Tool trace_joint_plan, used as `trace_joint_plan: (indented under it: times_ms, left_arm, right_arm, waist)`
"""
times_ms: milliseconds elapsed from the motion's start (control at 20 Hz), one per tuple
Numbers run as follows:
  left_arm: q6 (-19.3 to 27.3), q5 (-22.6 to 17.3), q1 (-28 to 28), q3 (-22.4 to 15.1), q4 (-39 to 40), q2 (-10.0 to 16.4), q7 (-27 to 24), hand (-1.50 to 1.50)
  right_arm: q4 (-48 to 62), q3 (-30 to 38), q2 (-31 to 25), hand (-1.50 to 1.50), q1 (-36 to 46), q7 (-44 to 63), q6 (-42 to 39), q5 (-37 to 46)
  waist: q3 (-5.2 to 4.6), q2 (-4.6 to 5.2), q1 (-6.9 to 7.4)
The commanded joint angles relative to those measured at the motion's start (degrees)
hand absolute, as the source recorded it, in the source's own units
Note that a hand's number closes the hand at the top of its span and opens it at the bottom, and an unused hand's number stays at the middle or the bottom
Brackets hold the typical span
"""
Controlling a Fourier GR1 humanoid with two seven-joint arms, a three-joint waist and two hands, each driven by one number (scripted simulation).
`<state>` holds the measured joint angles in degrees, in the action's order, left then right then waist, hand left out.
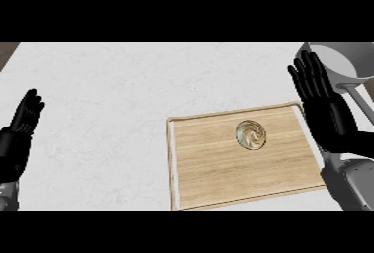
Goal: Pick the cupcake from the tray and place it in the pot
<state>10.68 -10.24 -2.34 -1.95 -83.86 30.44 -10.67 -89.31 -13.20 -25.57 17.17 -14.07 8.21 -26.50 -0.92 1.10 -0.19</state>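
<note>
A cupcake (251,134) with swirled cream frosting stands on a wooden tray (211,168), toward the tray's far right part. A grey metal pot (345,62) with a long handle sits at the counter's far right corner, beyond the tray. My right hand (332,118) is open with straight fingers pointing away, just off the tray's right edge, between cupcake and pot handle, and hides part of the pot's side. My left hand (18,133) rests open at the left edge, fingers up, far from the tray.
The white marbled counter (110,89) spreads left of and beyond the tray. A dark strip shows past the counter's far left corner.
</note>
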Motion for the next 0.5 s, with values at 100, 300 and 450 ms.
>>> trace_joint_plan:
  times_ms: [100,300,450]
  left_arm:
    - [-0.7,-2.7,-4.9,-4.3,-0.8,-6.1,6.4,0.00]
    - [-2.8,-4.9,-2.9,-6.4,-0.1,-8.0,8.1,0.00]
    - [-0.6,-7.6,-4.9,-8.8,-4.1,-12.7,16.2,0.00]
  right_arm:
    - [0.7,-11.1,0.9,-1.50,4.9,5.6,-16.8,-3.8]
    - [-5.7,-14.0,-9.5,-1.50,15.9,1.2,-22.9,11.8]
    - [7.9,-10.1,-6.2,-1.50,9.2,-13.6,-23.0,12.5]
  waist:
    - [0.95,-0.19,1.85]
    - [-0.57,-4.05,3.69]
    - [1.21,-0.50,1.73]
